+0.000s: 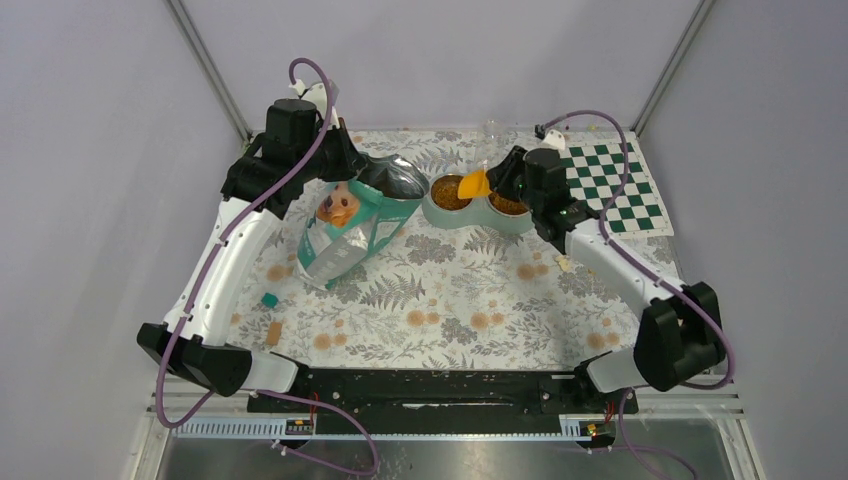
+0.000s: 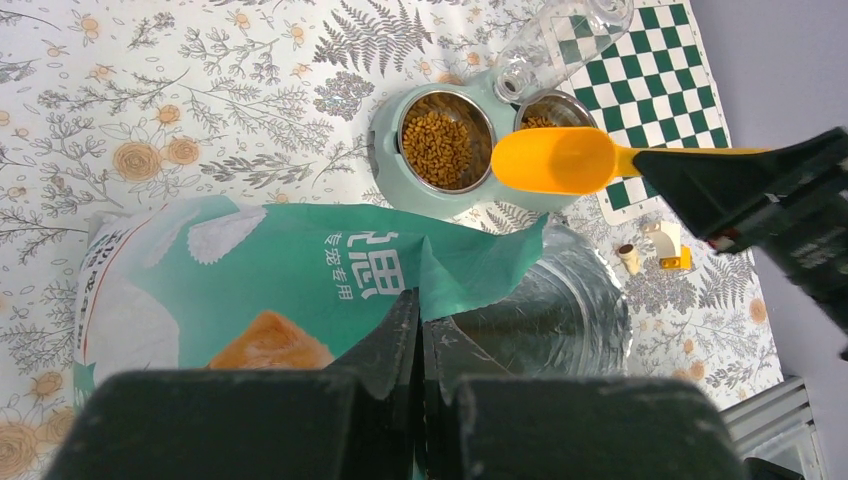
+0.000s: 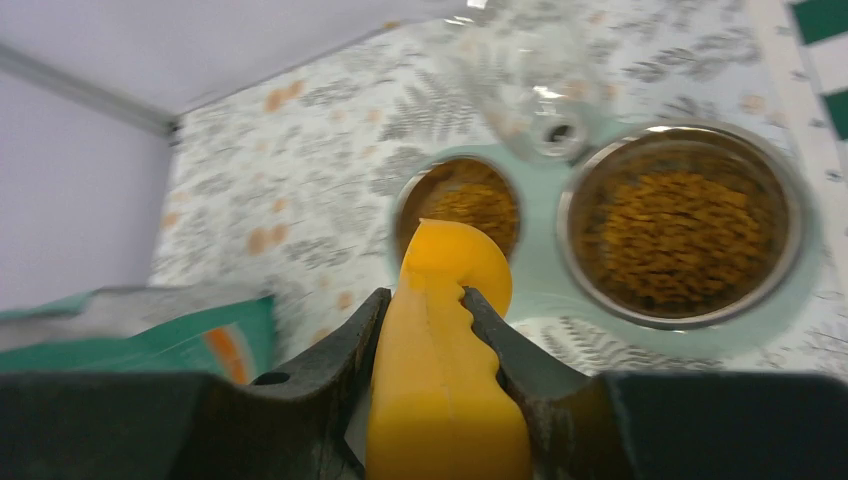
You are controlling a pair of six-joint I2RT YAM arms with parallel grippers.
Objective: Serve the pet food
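Observation:
The pet food, brown kibble, fills both steel bowls (image 1: 451,192) of a pale green twin feeder (image 1: 478,216); it also shows in the left wrist view (image 2: 437,148) and the right wrist view (image 3: 680,235). My right gripper (image 3: 425,310) is shut on the handle of the yellow-orange scoop (image 3: 445,350), whose cup (image 1: 474,184) hovers over the feeder between the bowls. What the cup holds does not show. My left gripper (image 2: 420,300) is shut on the rim of the teal bag (image 2: 300,270), holding its silver-lined mouth open. The bag (image 1: 350,225) leans left of the feeder.
A clear bottle (image 2: 560,40) stands on the feeder's far side. A green-and-white checkered mat (image 1: 610,185) lies at the back right. A small teal block (image 1: 269,299) and a tan piece (image 1: 274,331) lie near the left arm. Small pieces (image 2: 665,245) lie by the mat.

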